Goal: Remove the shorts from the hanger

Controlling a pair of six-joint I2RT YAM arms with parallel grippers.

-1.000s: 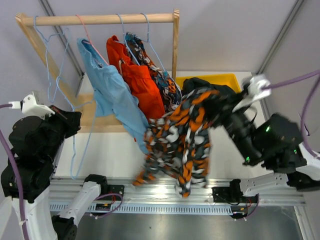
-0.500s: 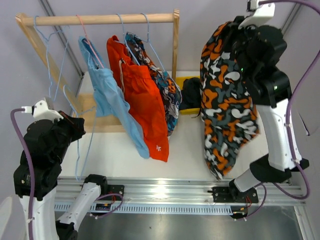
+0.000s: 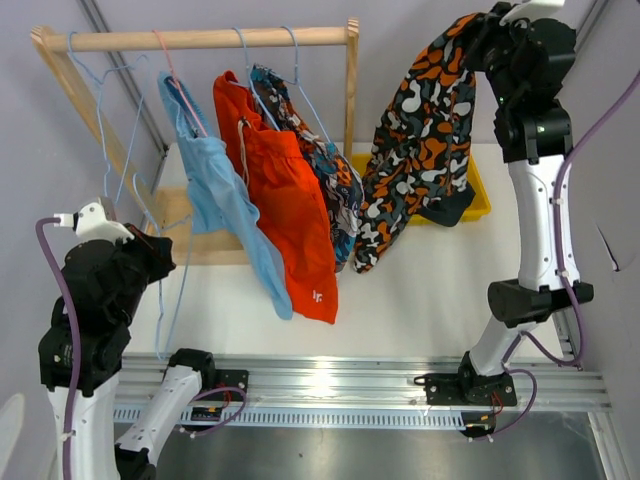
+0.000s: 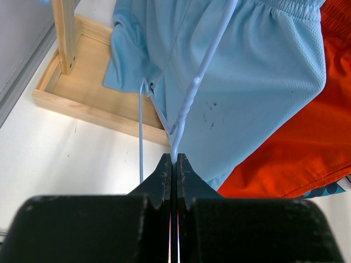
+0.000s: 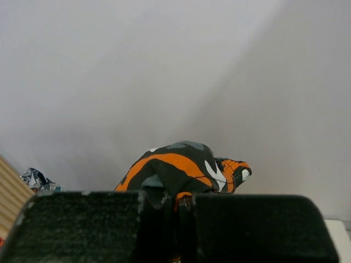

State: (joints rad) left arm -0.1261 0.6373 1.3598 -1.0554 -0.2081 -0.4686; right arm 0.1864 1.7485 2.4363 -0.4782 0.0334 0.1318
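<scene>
My right gripper [image 3: 492, 38] is raised high at the back right. It is shut on the waistband of the orange-black-white camouflage shorts [image 3: 420, 140], which hang down over the yellow bin [image 3: 478, 190]; the right wrist view shows the cloth [image 5: 181, 167] pinched between the jaws [image 5: 181, 200]. Dark shorts [image 3: 450, 210] lie in the bin. Light blue [image 3: 225, 200], red-orange [image 3: 285, 200] and patterned shorts [image 3: 335, 185] hang on hangers from the wooden rod [image 3: 200, 38]. My left gripper [image 3: 158, 252] [image 4: 174, 159] is shut on an empty light-blue wire hanger [image 4: 189, 101] beside the light blue shorts [image 4: 258, 71].
The wooden rack has a flat base frame [image 4: 77, 104] and an upright post [image 3: 351, 90] next to the bin. One more empty wire hanger hangs at the rod's left end. The rail with the arm bases [image 3: 330, 385] runs along the near edge.
My right arm swung the camouflage shorts toward the back, now hanging over the yellow bin. My left arm sank slightly, still holding the hanger.
</scene>
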